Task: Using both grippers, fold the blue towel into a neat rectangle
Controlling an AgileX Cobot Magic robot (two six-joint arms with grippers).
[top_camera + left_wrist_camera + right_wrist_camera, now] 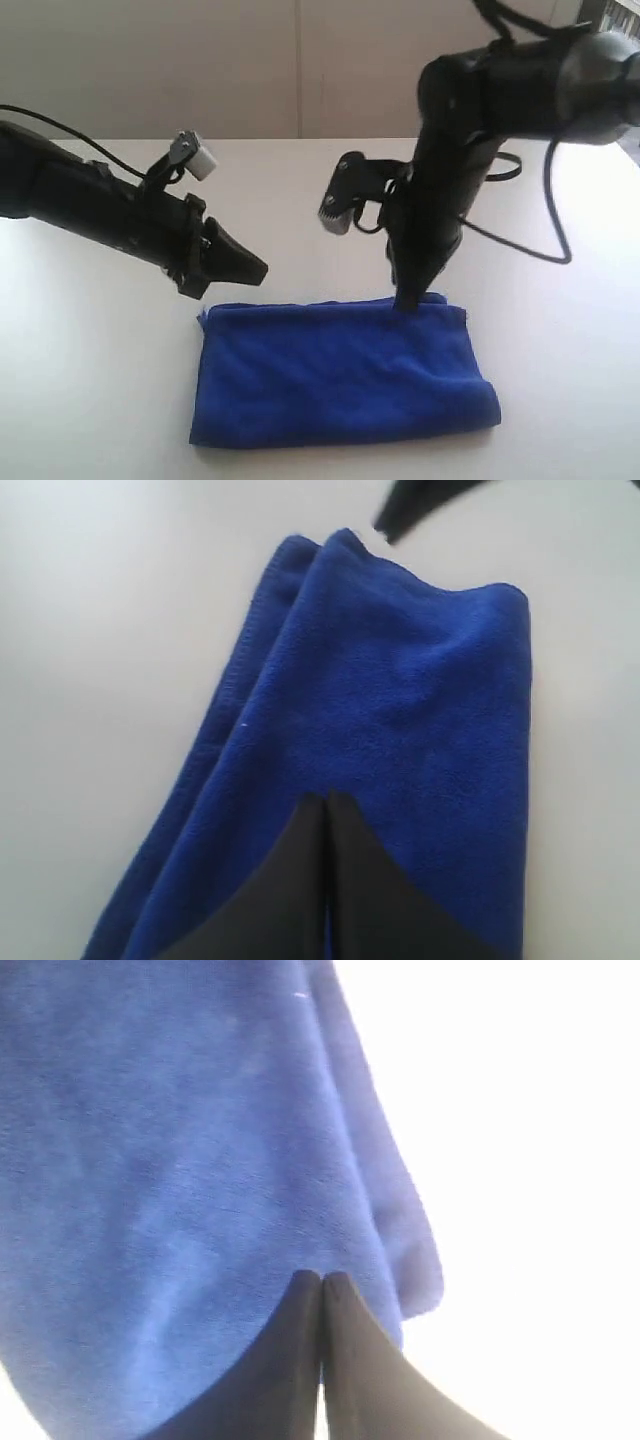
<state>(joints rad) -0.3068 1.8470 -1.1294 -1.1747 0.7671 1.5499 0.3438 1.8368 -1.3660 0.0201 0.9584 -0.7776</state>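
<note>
The blue towel [340,375] lies folded in a rough rectangle on the white table, near its front edge. My left gripper [258,270] hangs just above and behind the towel's back left corner, shut, with nothing between its fingers. In the left wrist view that gripper [327,798] points along the towel [400,700], which shows stacked layers at one side. My right gripper [408,302] points straight down with its tip well above the towel, right of the middle. In the right wrist view it [321,1278] is shut over the towel [170,1160], with no cloth between its tips.
The white table [90,380] stretches to both sides of the towel and behind it. A pale wall [250,60] stands at the back. Black cables [555,215] hang from the right arm. The right gripper's dark tip [405,510] shows beyond the towel's far end in the left wrist view.
</note>
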